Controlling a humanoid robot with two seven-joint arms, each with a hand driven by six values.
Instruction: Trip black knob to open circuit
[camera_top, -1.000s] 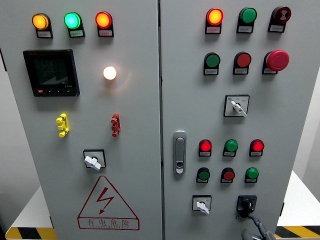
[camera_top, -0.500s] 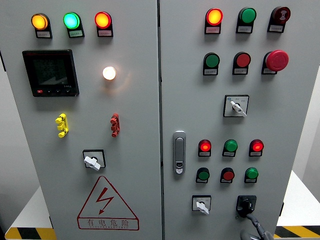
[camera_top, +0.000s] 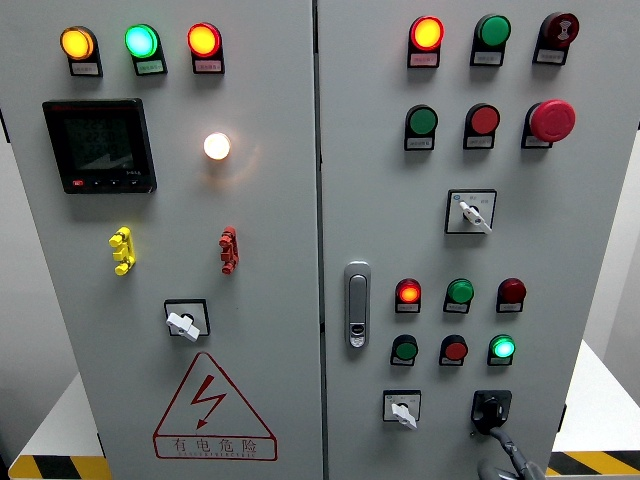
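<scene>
1. Black knob (camera_top: 490, 409) low on the right cabinet door (camera_top: 560, 230).
2. Right hand (camera_top: 512, 462) just below the knob, at the bottom edge, one finger reaching up to it.
3. Green lamp (camera_top: 503, 347) glowing above the knob.
4. White selector switch (camera_top: 402, 408) left of the knob.

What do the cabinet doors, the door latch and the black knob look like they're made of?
The cabinet doors look like sheet metal with a matte light-grey painted coat, flat and even. The latch looks like bright metal or chromed plastic, silvery with a soft sheen. The black knob looks like moulded plastic, dark with slight gloss; the right hand sits just below it.
</scene>
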